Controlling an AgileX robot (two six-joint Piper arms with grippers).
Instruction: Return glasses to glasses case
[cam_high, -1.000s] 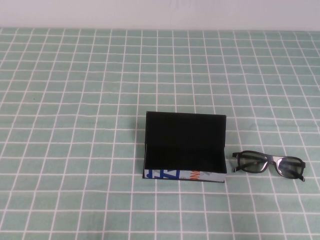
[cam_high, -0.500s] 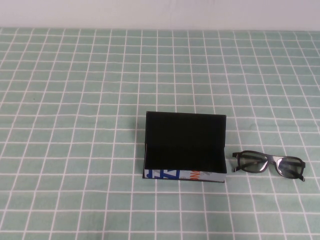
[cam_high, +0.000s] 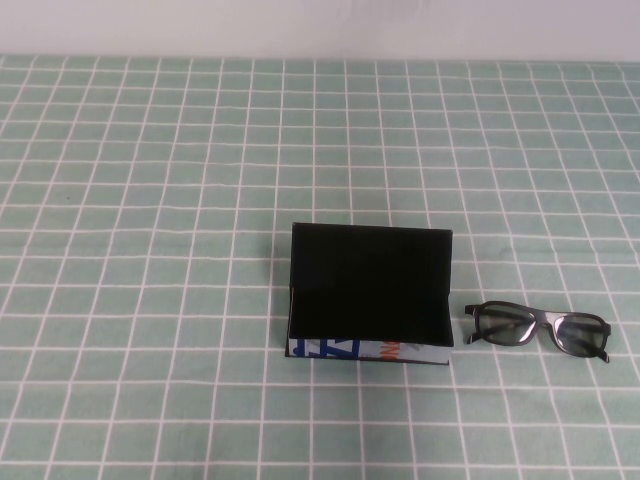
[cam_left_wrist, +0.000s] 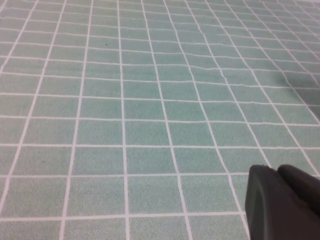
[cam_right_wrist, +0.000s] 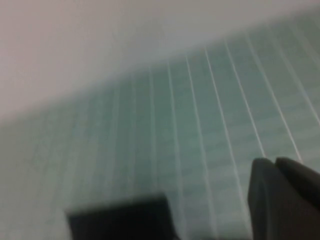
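A: The glasses (cam_high: 537, 331) lie folded on the checked cloth (cam_high: 150, 200) just right of the open glasses case (cam_high: 370, 295), apart from it.

B: Neither arm shows from above. The right gripper (cam_right_wrist: 280, 200) is closed on nothing; the left gripper (cam_left_wrist: 280, 200) looks closed too, empty.

A: The right one should probably open, then pinch the frame's bridge, not a lens.
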